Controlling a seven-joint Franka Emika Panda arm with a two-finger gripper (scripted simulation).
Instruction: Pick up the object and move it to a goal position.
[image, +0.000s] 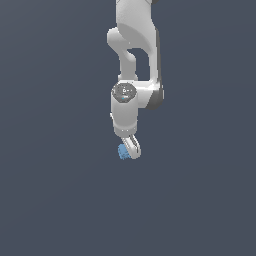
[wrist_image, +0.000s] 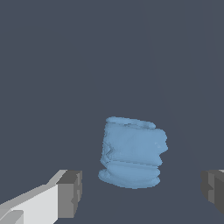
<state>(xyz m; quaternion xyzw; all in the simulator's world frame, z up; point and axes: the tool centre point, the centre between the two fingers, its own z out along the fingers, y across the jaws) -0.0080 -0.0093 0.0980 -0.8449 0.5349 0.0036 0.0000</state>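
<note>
While the white arm (image: 134, 55) reaches down from twelve o'clock in the exterior view, we see its gripper (image: 131, 149) hanging just below the middle of the picture, over a plain dark grey-blue ground (image: 60, 200). At the gripper's tip, toward about six o'clock from the wrist body, sits the object (image: 123, 151), a small light-blue lumpy block, far smaller than the hand above it. From this side it overlaps the lower edge of the white fingers, and we cannot tell from this view alone whether anything touches it.

Through the wrist view we get a clearer reading. The object (wrist_image: 132, 152) fills the middle ground: a roughly cube-shaped lump with ridged, uneven sides and a wider flange along one end, tilted slightly. The two dark grey fingertip pads (wrist_image: 70, 194) stand wide apart, one on either side of the block, and open grey ground shows between each pad and the block's nearest face. So we read the claw as spread wide, holding nothing, with the block lying in the gap between the fingers and touching neither pad. One white finger body (wrist_image: 30, 205) shows behind the nearer pad; the other pad is cut by the picture's edge.
</note>
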